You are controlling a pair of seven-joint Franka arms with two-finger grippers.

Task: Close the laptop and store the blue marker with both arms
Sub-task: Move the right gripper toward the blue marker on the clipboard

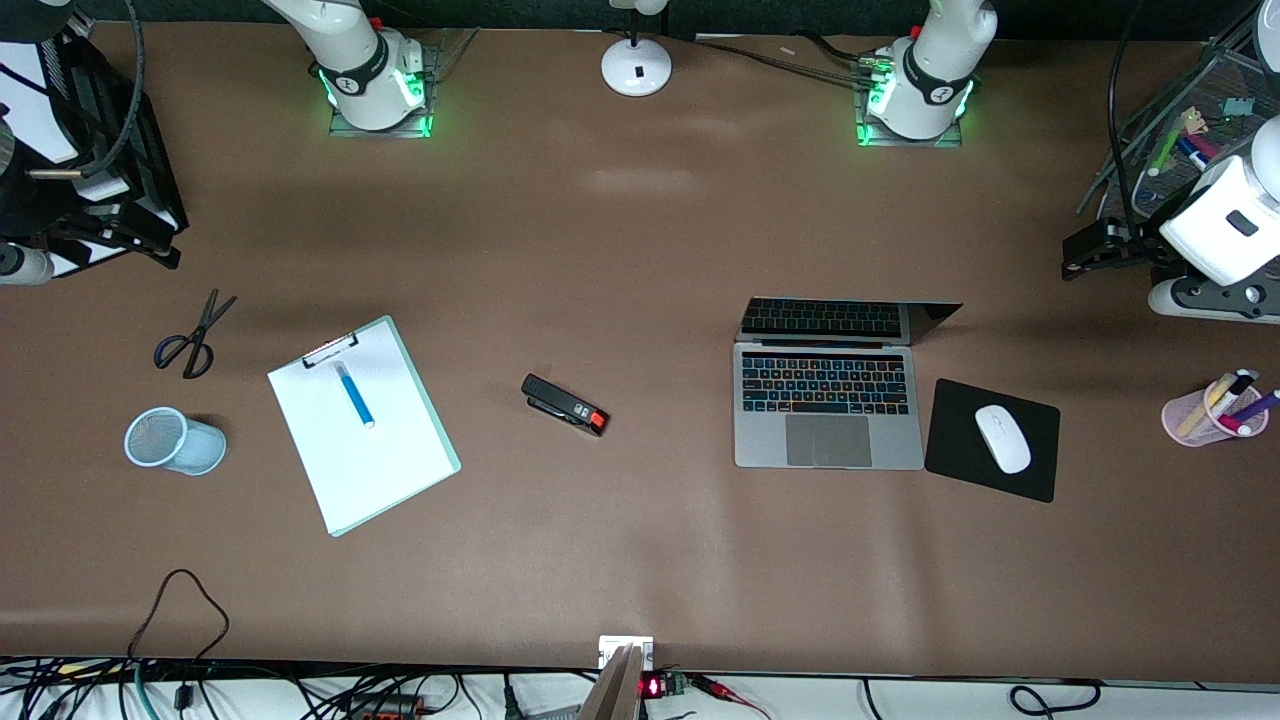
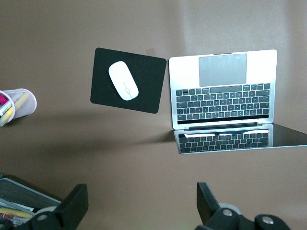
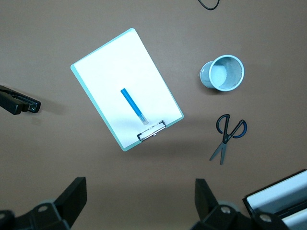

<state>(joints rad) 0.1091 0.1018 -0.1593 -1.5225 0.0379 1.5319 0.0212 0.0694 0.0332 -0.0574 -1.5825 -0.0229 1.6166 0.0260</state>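
The silver laptop (image 1: 826, 410) stands open toward the left arm's end of the table, its screen tilted back; it also shows in the left wrist view (image 2: 223, 91). The blue marker (image 1: 354, 395) lies on a white clipboard (image 1: 380, 470) toward the right arm's end, and shows in the right wrist view (image 3: 131, 105). My left gripper (image 1: 1080, 250) hangs open and empty high over the table's end by the mesh tray (image 2: 142, 206). My right gripper (image 1: 150, 240) hangs open and empty high over the table's other end (image 3: 140, 203).
A black mouse pad (image 1: 1030, 470) with a white mouse (image 1: 1002, 438) lies beside the laptop. A pink pen cup (image 1: 1212, 410), a black stapler (image 1: 565, 405), scissors (image 1: 193, 335), a blue mesh cup (image 1: 172, 440), a lamp base (image 1: 636, 65) and a mesh stationery tray (image 1: 1200, 120) are also on the table.
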